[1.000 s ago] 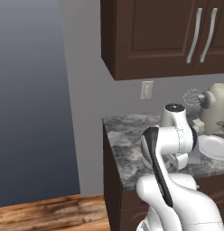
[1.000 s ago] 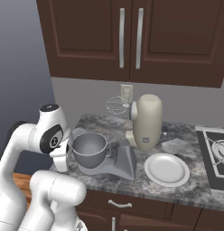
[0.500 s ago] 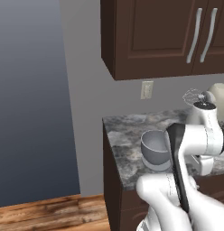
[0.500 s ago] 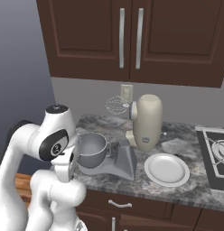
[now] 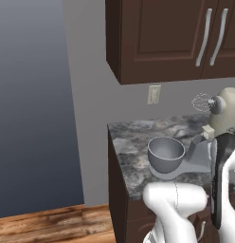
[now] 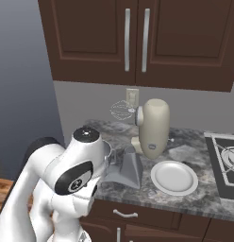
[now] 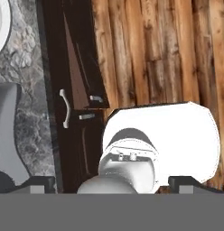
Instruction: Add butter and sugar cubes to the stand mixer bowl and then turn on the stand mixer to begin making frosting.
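Observation:
The stand mixer [image 6: 154, 127] stands on the stone counter, its cream head upright and its wire whisk [image 6: 121, 109] pointing left. In the left base view the stand mixer bowl [image 5: 166, 153] sits empty on the mixer's flat grey base [image 5: 197, 161]. My arm hides the bowl in the right base view. In the hand view my gripper [image 7: 111, 184] points down over the counter's front edge, toward the cabinet fronts and wooden floor. Its fingertips [image 7: 41, 182] stand wide apart and open, with nothing between them. The butter and sugar cubes are out of view.
A flat white plate [image 6: 174, 177] lies on the counter right of the mixer, with a stove top [image 6: 225, 160] beyond it. Dark wall cabinets [image 6: 137, 38] hang above. A drawer handle [image 7: 65, 108] shows on the lower cabinet front. The counter ends at its left edge [image 5: 112, 142].
My arm has swung to the right in both base views. The bowl is uncovered in the left view and covered in the right one. The jaws stayed open.

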